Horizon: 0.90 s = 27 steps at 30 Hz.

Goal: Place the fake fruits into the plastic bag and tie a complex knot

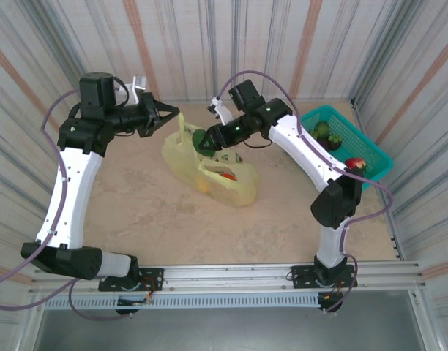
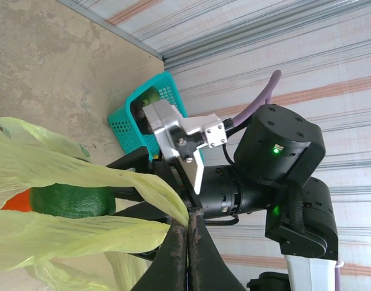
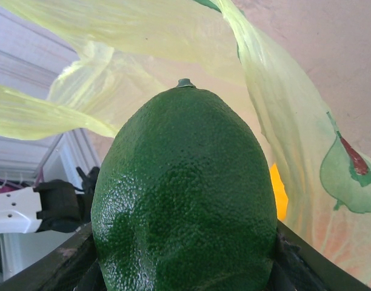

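Left claw [image 1: 171, 114] clenched on a handle [image 1: 181, 129] of the plastic bag [image 1: 231, 191], lifting it so the mouth gapes, while right claw [image 1: 203, 140] grips a green fake fruit [image 3: 185, 194] right at that mouth, probably to drop it beside the orange fruit [image 1: 228, 175] inside the bag lying on the counter [image 1: 136, 212].

The left hand [image 2: 188, 233] pinches the plastic bag [image 2: 58, 239], a green fruit [image 2: 70, 201] just behind it, teal basket [image 2: 122, 124] beyond.
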Each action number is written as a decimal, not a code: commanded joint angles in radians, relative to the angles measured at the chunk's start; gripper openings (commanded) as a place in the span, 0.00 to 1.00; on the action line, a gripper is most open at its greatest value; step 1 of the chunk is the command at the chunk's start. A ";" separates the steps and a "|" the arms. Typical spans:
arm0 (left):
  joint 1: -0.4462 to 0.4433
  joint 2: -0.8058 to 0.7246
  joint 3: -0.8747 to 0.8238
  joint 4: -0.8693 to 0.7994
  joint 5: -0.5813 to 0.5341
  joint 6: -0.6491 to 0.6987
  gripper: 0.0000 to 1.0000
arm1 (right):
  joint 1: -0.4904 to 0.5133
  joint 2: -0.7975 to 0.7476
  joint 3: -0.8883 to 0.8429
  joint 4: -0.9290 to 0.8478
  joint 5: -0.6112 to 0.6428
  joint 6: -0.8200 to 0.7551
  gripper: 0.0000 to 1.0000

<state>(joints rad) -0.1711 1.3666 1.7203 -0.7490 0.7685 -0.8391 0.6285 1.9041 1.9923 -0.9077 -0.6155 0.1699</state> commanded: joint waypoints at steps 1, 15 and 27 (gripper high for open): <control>0.005 -0.013 0.030 0.033 0.035 -0.002 0.00 | 0.010 0.040 0.032 -0.029 0.029 -0.034 0.52; 0.002 -0.025 0.018 0.032 0.036 0.001 0.00 | 0.102 0.202 0.203 -0.046 0.135 0.014 0.76; 0.002 -0.038 0.009 0.020 0.022 0.011 0.00 | 0.047 0.096 0.205 -0.021 0.080 0.047 0.56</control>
<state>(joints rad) -0.1711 1.3628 1.7203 -0.7319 0.7845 -0.8391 0.6880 2.0842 2.1632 -0.9283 -0.5022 0.1997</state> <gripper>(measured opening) 0.054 0.574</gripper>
